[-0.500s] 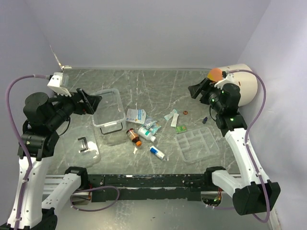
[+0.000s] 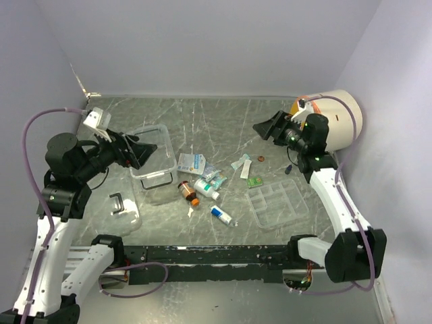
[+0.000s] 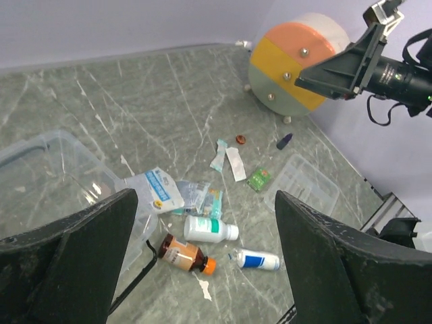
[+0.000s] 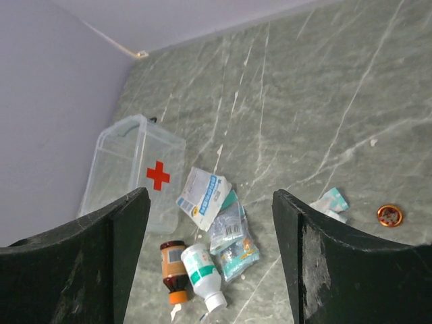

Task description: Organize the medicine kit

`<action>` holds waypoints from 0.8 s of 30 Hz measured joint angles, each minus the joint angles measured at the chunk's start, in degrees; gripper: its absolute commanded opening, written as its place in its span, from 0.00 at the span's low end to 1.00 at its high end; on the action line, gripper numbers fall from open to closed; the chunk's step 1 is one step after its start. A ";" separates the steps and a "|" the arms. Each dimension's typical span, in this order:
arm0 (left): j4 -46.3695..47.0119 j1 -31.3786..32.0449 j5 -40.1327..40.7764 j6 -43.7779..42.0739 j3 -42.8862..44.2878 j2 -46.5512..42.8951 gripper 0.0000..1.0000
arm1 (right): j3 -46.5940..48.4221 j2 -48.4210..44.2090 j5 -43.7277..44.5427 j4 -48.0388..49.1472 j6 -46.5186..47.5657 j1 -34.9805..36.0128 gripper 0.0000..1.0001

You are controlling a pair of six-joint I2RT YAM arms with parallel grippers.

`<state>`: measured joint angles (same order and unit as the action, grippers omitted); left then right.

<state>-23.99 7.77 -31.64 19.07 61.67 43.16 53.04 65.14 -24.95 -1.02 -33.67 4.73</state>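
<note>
On a grey marbled table [image 2: 223, 121], the medicine kit lies in three separate pieces. One clear box [image 2: 152, 152] sits left of centre with a black wire latch [image 2: 156, 181] at its near end. Its lid [image 2: 125, 210], bearing a black handle [image 2: 116, 202], lies flat nearer the left arm's base, and one divided tray insert [image 2: 278, 201] sits well apart at right. The left gripper [image 2: 138, 150] hangs over the box's left rim, fingers spread wide with nothing between them. The right gripper [image 2: 265, 127], raised beside the one cream-and-orange cylinder [image 2: 345, 118], is likewise agape and empty. From the left wrist the box is cut off by the frame edge and a finger, and the tray's near end hides behind the other finger. The lid appears in neither wrist view, and a red cross [image 4: 157, 175] on the box shows only from the right wrist. Between box and tray lie two bottles, an amber bottle [image 2: 187, 191] and a white bottle [image 2: 206, 188], one blue-and-white tube [image 2: 220, 215], one blue-and-white packet [image 2: 192, 163] and overlapping sachets [image 2: 212, 173] (their number cannot be made out). Further right are one green packet [image 2: 254, 181], one white strip [image 2: 244, 169], one coppery round piece [image 2: 260, 159] and one dark-blue item [image 2: 288, 168] too small to identify. No label is legible.
</note>
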 measured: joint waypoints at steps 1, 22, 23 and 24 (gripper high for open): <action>0.76 0.00 -0.15 0.46 -1.40 -0.17 0.88 | -0.24 1.29 -0.61 0.79 -0.24 0.22 0.71; -5.35 0.11 34.84 16.83 -15.04 4.42 0.72 | -0.33 22.99 12.68 6.95 -0.22 30.38 0.48; -5.33 0.11 35.69 17.27 -15.39 4.76 0.71 | -0.28 23.04 13.60 6.58 0.46 31.56 0.48; -5.29 0.11 36.44 17.53 -15.69 5.25 0.71 | -0.13 23.23 14.58 5.75 1.25 32.72 0.48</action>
<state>-29.28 7.88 4.80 36.60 45.98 48.40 52.90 88.38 -10.37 4.73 -32.42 37.45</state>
